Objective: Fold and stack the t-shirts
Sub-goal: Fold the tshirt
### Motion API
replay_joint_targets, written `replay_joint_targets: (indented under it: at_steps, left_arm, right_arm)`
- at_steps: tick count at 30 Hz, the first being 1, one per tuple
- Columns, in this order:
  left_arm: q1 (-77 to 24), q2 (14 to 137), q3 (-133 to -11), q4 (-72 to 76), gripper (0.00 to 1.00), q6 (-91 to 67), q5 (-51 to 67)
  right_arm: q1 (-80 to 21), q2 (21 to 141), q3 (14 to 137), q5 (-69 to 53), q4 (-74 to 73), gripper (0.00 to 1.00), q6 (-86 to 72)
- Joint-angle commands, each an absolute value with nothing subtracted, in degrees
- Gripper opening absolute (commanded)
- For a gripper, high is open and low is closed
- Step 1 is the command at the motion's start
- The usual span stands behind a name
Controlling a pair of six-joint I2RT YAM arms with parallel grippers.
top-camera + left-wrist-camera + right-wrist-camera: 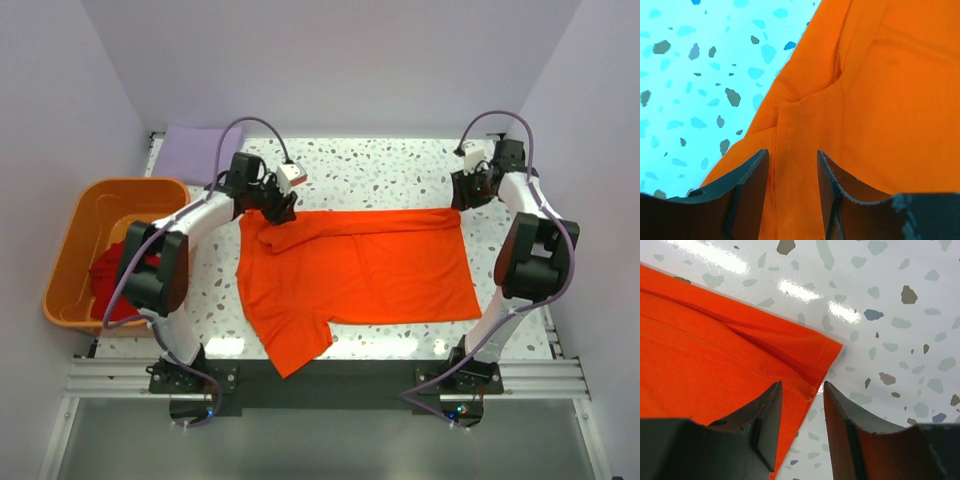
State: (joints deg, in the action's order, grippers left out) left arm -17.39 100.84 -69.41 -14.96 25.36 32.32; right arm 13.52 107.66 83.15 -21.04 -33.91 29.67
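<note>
Three soft cloth t-shirts show in the view from above. A bright orange short-sleeved t-shirt (pixel 370 265) lies spread across the middle of the white speckled terrazzo desk (pixel 380 165), its far part doubled over into a band along the far edge and one sleeve pointing toward the near side at the left. A darker red t-shirt (pixel 112 272) sits crumpled in the rigid orange plastic tub (pixel 70 235) at the desk's left side, and a pale lavender t-shirt (pixel 190 150) lies folded flat at the far left. The left end effector (pixel 792 156) stands over the orange shirt's far left corner, its two dark fingers parted with a stitched hem running between them, and it holds nothing. The right end effector (pixel 802 386) stands over the far right corner, its fingers likewise parted on either side of the hemmed corner where the cloth meets bare desk, and it grips nothing.
</note>
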Motion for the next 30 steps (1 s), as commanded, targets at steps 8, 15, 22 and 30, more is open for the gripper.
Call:
replay_joint_targets:
  at_steps: [8,15,22,30]
  left_arm:
    - [-17.31,113.98,-80.42,-21.09,0.49,21.53,32.26]
    - [-17.40,116.54,-81.65,-23.38,0.47,22.59,33.83]
    - [-17.49,114.88,-81.39,-25.05,0.19,25.31,38.05]
    - [-19.16,109.87,-78.93,-27.95,0.00,29.00,42.53]
  right_arm:
    - [11.87,114.51,92.54,-24.52,-39.63,0.48,32.43]
    - [11.78,116.72,94.39,-24.17,-42.19,0.48,34.10]
    - [11.78,117.16,95.80,-24.34,-43.68,0.47,35.15]
    - [11.78,116.37,95.98,-24.96,-45.00,0.44,36.21]
